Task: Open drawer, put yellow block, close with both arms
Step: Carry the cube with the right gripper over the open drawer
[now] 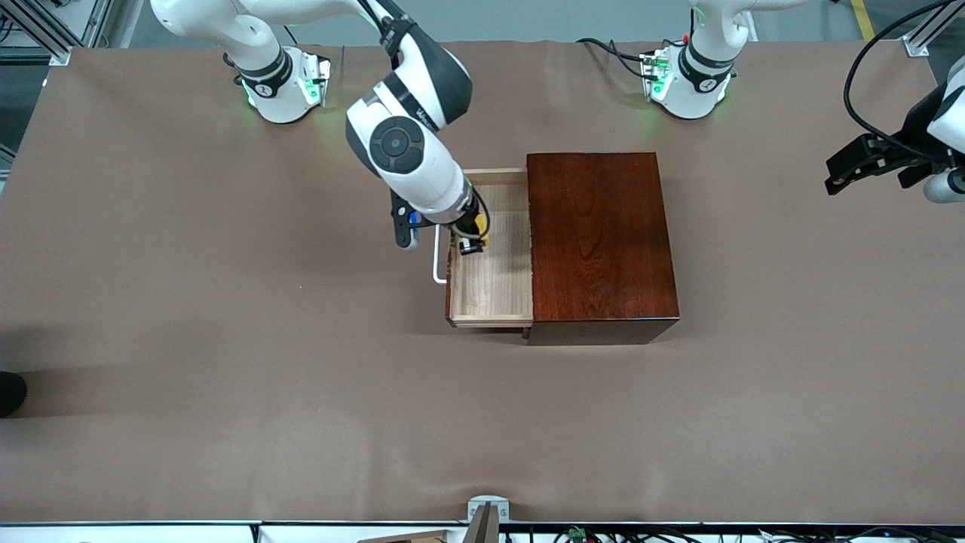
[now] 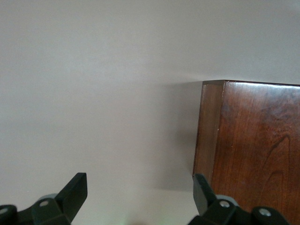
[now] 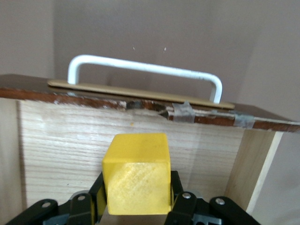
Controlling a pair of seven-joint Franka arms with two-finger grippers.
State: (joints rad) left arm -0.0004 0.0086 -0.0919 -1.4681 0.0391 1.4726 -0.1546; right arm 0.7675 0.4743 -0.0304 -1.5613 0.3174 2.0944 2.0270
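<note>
The yellow block is a small wooden-looking cube, pinched on two flat faces between the fingers of the right gripper, which is closed on it. It hangs above the open drawer, close to the drawer's front board, and the drawer's floor fills the right wrist view just past the cube. It looks rigid and light, with square faces that give the pads a sure seat; the present hold across parallel sides suits it, and a short drop onto the pale wood floor should do it no harm, though a cube may tip or roll a quarter turn if released from height.

In the front view the drawer is pulled out at 9 o'clock from the mahogany box, and its white U-shaped handle sits at 9 o'clock of the tray. The handle is thin and stiff, the natural place to push or hook when shutting.

The left gripper waits at 3 o'clock of the box, well apart, over the brown table cover; its fingers stand wide apart, holding nothing.
</note>
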